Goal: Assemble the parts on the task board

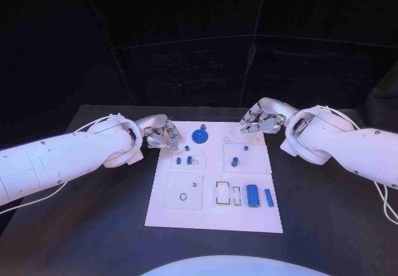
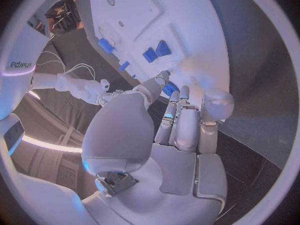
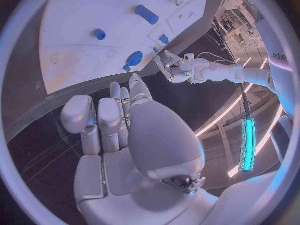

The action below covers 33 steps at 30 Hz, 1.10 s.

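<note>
Centrally, white task board (blue parts aboard) on black table, both hands' fingers curled together, empty.

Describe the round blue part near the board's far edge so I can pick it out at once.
Start at the white task board in the middle of the table, then look along its far edge between the two hands. The round blue part lies there; unlike the slim blue pieces elsewhere, it is a wide disc.

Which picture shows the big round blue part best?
The head view: the round blue part lies in full sight on the task board, between both hands. The right wrist view shows it at a slant; in the left wrist view, fingers partly hide it.
</note>
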{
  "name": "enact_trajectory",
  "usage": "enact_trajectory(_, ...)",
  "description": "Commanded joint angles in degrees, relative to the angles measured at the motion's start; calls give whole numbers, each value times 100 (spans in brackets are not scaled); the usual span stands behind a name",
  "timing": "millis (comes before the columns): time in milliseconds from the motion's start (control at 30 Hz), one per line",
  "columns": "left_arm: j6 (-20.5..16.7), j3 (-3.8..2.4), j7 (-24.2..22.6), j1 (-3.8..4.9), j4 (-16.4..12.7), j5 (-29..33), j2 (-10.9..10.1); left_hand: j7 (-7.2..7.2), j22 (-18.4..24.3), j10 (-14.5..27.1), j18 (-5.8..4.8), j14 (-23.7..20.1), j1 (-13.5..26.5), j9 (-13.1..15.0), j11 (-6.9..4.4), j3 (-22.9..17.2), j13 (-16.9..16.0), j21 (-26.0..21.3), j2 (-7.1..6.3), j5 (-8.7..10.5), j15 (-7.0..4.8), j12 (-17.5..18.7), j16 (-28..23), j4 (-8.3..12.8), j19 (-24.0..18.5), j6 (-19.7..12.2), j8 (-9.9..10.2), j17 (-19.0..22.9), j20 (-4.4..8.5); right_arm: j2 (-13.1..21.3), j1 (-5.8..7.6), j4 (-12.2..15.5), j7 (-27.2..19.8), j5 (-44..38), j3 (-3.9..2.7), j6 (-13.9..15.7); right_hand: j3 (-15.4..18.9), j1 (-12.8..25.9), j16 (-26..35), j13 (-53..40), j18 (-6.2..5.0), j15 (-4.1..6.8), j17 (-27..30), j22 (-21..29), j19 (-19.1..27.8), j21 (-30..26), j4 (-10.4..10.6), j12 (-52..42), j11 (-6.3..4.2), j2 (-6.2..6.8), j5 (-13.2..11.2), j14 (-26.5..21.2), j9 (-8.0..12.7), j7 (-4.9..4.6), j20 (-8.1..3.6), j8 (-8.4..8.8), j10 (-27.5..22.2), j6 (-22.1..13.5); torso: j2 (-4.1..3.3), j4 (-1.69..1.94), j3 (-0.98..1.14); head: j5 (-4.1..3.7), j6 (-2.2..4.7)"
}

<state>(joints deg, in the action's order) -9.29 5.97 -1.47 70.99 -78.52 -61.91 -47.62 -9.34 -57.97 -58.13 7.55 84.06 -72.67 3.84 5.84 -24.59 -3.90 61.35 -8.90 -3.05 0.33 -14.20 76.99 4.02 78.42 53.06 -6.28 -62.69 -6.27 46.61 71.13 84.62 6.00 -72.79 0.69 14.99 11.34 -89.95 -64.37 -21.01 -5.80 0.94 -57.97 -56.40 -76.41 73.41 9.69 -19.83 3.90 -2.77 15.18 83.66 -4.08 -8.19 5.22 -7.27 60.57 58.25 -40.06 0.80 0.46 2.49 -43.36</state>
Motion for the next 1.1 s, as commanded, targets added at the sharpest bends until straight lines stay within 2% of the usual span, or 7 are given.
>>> enact_trajectory(33,-663,-11,-1303,20,-17,2196,-60,-55,88,-104,-33,26,-20,46,18,26,-42,-90,104,1,44,-98,-40,-15,-75,242,-113,70,-16,55,-18,73,151,-1166,-1,-309,-13,-121,-57,178,-16,8,-65,-94,-75,68,-56,121,-18,7,-50,74,13,17,-9,1,119,90,3,-1,4,-60,13)
enact_trajectory(167,-707,-10,-2127,26,-38,4136,-105,-56,714,-227,104,-206,-139,60,4,-70,-64,-718,270,-3,38,-195,-396,9,-407,442,-212,677,-24,111,-62,156,271,-1851,-1,-389,-44,-246,-107,391,1,11,-121,-192,-123,127,-85,284,-30,8,-110,105,18,41,-18,18,219,189,6,-8,10,-146,43)
enact_trajectory(200,-646,-9,-2305,27,-58,4649,-111,-55,1046,-248,168,-354,-149,51,4,-92,-66,-1063,318,-6,35,-224,-606,3,-600,464,-222,1012,-27,122,-87,174,316,-2051,0,-432,-47,-264,-102,457,3,11,-115,-194,-124,129,-83,344,-23,12,-137,106,18,42,-15,23,223,217,1,-9,0,-183,55)
enact_trajectory(300,-527,-7,-2535,27,-101,5302,-118,-36,1735,-348,298,-743,-218,37,-23,-134,-91,-1812,421,-10,20,-331,-1141,29,-1047,504,-248,1793,-21,119,-150,188,398,-2376,2,-525,-46,-273,-93,569,3,-4,-104,-194,-123,131,-67,449,-8,23,-187,106,23,33,-5,48,218,236,1,-5,-14,-217,67)
enact_trajectory(500,-389,-3,-2736,25,-185,5771,-126,-37,1851,-360,298,-1024,-198,18,-37,-78,-107,-2012,428,-1,30,-429,-1531,39,-1175,513,-264,2340,-20,77,-264,215,434,-2699,3,-536,-11,-240,-53,788,10,-57,-41,-214,-127,142,-19,666,64,82,-228,111,36,-20,36,150,93,160,-5,1,7,-229,72)
enact_trajectory(633,-349,-2,-2772,24,-207,5865,-133,-32,1875,-369,298,-1074,-206,19,-42,-69,-113,-2050,438,-2,29,-457,-1591,48,-1194,530,-277,2425,-20,49,-303,226,408,-2768,4,-505,-6,-246,-38,879,10,-78,-2,-222,-132,149,-17,734,92,108,-238,119,37,-44,59,200,57,114,-5,3,-2,-225,71)
enact_trajectory(1100,-329,0,-2774,24,-175,5926,-145,-32,1910,-378,299,-1158,-231,18,-48,-54,-122,-2107,442,-1,25,-504,-1691,76,-1221,548,-296,2575,-17,-11,-353,217,355,-2700,6,-892,-106,-378,-139,1092,12,-97,-77,-262,-156,179,-56,847,122,53,-239,144,25,-83,86,253,84,133,-7,0,-3,-241,35)
